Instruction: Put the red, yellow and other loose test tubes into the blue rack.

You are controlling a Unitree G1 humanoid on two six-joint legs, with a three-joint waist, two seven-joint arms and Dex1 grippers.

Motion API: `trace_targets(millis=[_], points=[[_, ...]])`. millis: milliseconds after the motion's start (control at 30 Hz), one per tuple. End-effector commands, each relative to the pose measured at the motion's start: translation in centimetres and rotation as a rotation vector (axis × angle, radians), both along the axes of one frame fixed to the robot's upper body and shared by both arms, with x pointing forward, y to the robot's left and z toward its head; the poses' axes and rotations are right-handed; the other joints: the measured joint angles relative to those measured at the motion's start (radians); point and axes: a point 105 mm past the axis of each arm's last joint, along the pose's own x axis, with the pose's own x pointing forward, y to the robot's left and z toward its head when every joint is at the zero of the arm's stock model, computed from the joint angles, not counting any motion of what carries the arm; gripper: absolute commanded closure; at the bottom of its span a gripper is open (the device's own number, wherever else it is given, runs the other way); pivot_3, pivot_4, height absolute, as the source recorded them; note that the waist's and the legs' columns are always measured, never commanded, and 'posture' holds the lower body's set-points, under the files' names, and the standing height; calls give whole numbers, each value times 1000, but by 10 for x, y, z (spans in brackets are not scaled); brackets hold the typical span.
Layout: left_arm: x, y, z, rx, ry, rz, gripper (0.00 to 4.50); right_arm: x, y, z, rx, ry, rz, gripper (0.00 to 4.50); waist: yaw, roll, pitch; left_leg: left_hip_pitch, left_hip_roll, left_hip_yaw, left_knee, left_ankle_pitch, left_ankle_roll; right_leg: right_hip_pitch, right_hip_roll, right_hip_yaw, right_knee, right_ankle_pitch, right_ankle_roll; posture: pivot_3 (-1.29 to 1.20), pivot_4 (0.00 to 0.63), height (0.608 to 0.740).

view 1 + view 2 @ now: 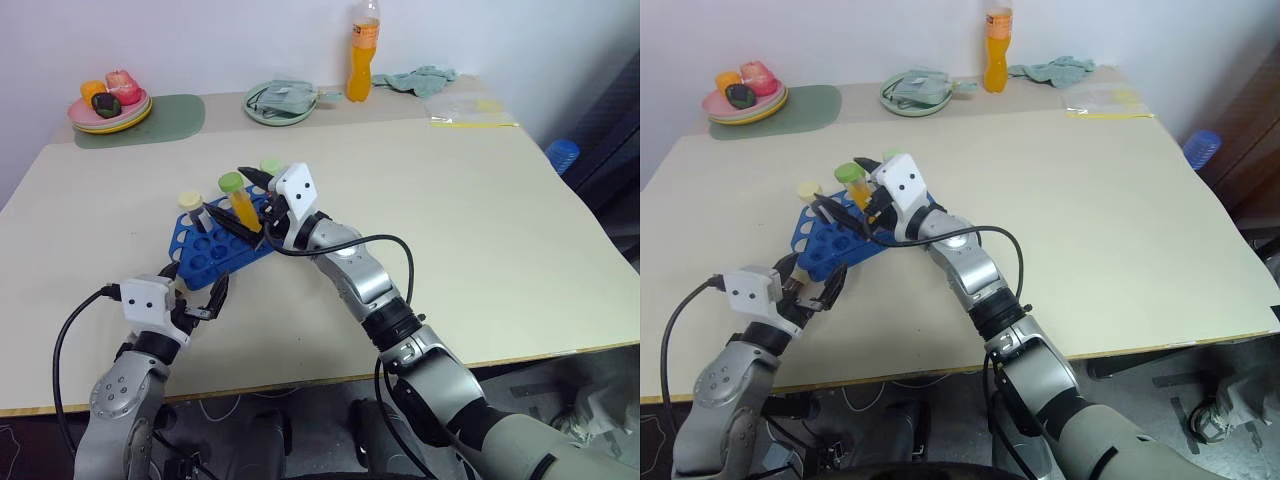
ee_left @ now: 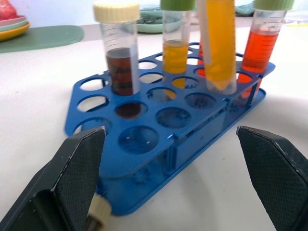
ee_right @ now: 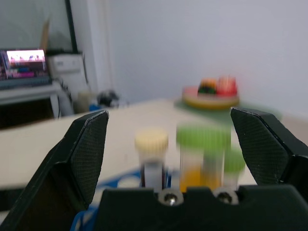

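Blue rack (image 2: 159, 144): on the table (image 1: 480, 230), near its front-left edge, five tubes standing in or on it
- Cream-capped tube (image 2: 120, 48), dark red liquid: seated
- Green-capped tube (image 2: 175, 48), yellow liquid: seated
- Orange-yellow tube (image 2: 220, 43): not seated, leaning slightly
- Green-capped tube (image 2: 263, 43) and another behind, red liquid: seated
- Loose tube, cream cap (image 2: 98, 209): lying at the rack's near corner, not yet racked; likely a remaining item
- Right gripper (image 1: 238, 203): fingers spread wide, empty, above the rack
- Left gripper (image 1: 200, 297): fingers spread wide, empty, facing the rack's near edge
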Motion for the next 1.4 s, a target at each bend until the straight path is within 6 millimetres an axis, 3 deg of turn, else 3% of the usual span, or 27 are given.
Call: trace_targets(millis=[33,467,633,833,1100,1300,1400], points=[[-1,-3,12,8,-43,-11,0,-11,8,25,-34,-94,60,31,1,0,0,0,0,0,0,0,0,0,0,0,0,0,0,0,150,740],[-1,-7,15,-3,-46,-6,0,-1,9,33,-126,-228,33,31,1,0,0,0,0,1,0,0,0,0,0,0,0,0,0,0,150,740],[-1,-8,15,-5,-47,-6,0,-4,10,17,-215,-191,75,31,1,0,0,0,0,1,0,0,0,0,0,0,0,0,0,0,150,740],[-1,-8,15,-5,-46,-5,0,1,-15,-3,-338,-168,36,31,4,0,0,0,-1,1,0,0,0,0,-1,0,0,0,0,0,150,740],[4,-10,21,-1,-60,-23,0,-12,-40,3,-357,-212,13,31,2,0,0,0,0,1,0,0,0,0,0,0,0,0,0,0,150,740],[23,-28,46,-6,-85,-116,0,-27,-51,1,-354,-180,44,31,6,0,0,0,-1,0,1,0,0,1,0,0,0,0,0,0,150,740],[33,-46,53,-18,-60,-232,0,-34,-61,-2,-344,-142,50,31,9,-1,0,-1,-1,-1,1,0,0,1,0,-1,0,0,0,0,150,740]])
